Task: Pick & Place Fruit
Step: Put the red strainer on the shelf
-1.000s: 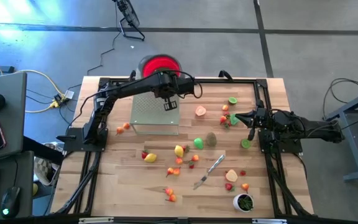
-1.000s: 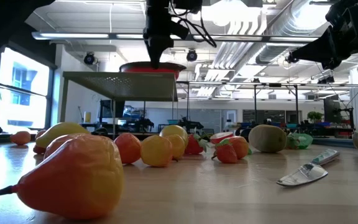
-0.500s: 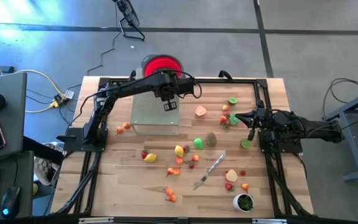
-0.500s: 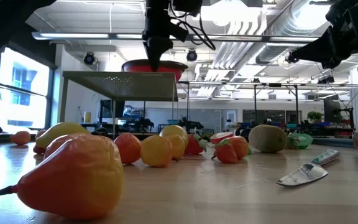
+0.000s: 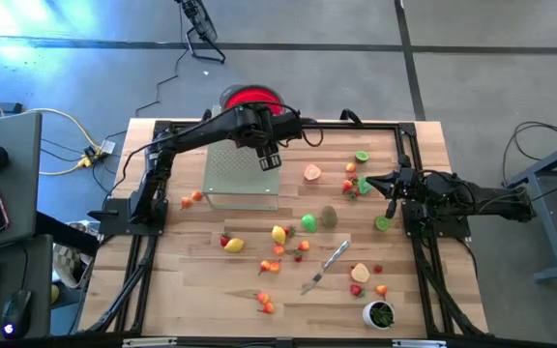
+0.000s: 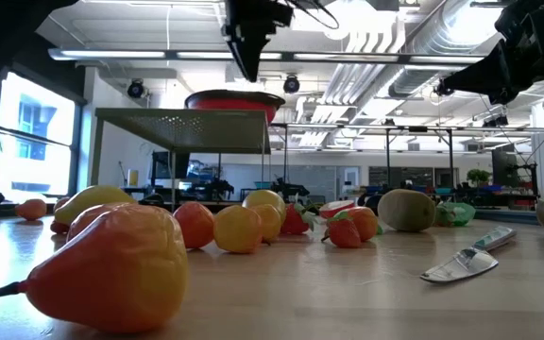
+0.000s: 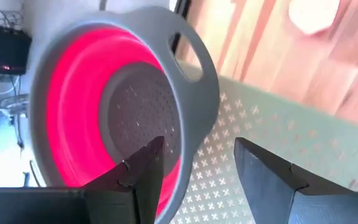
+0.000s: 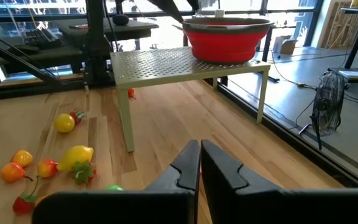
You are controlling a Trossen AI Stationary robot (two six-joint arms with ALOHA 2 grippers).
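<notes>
Your left gripper (image 5: 271, 159) has lifted away from the red bowl (image 5: 252, 98) on the perforated shelf (image 5: 241, 179), and its jaws, closed a second ago, now stand apart. In the low view it has risen clear above the bowl's rim.

Red collapsible colander bowl with grey rim (image 5: 251, 98) sits on the perforated pale-green metal shelf riser (image 5: 240, 176) at the wooden table's (image 5: 182, 290) far edge. Silver knife (image 5: 325, 266) lies right of table centre. Small white cup with green contents (image 5: 379, 314) near the near-right corner.
</notes>
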